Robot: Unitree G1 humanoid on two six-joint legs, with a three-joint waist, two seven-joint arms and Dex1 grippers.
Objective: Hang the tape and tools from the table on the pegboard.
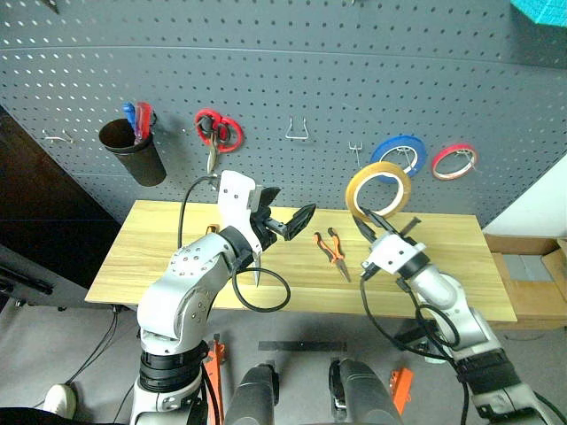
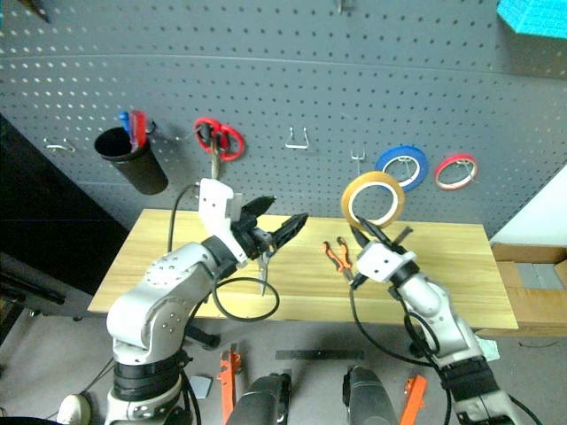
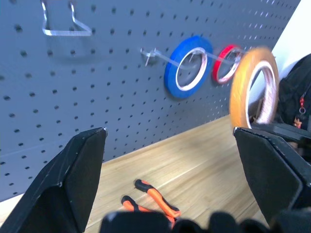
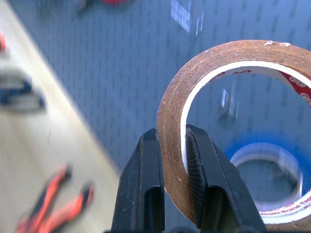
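Light wooden counter (image 1: 443,257) stands against the grey pegboard (image 1: 292,80), orange pliers (image 1: 334,251) lying on it. The right gripper (image 4: 171,160) has its fingers clamped on the yellow tape (image 1: 378,188), raised before the board; the left gripper (image 1: 285,215) has fingers spread, empty

The table (image 1: 443,257) — light plank wood — bears orange-and-black-handled pliers (image 1: 335,251) near its middle.

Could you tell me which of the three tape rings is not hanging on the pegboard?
The yellow tape, clamped in the right gripper; the blue ring and red ring hang on hooks.
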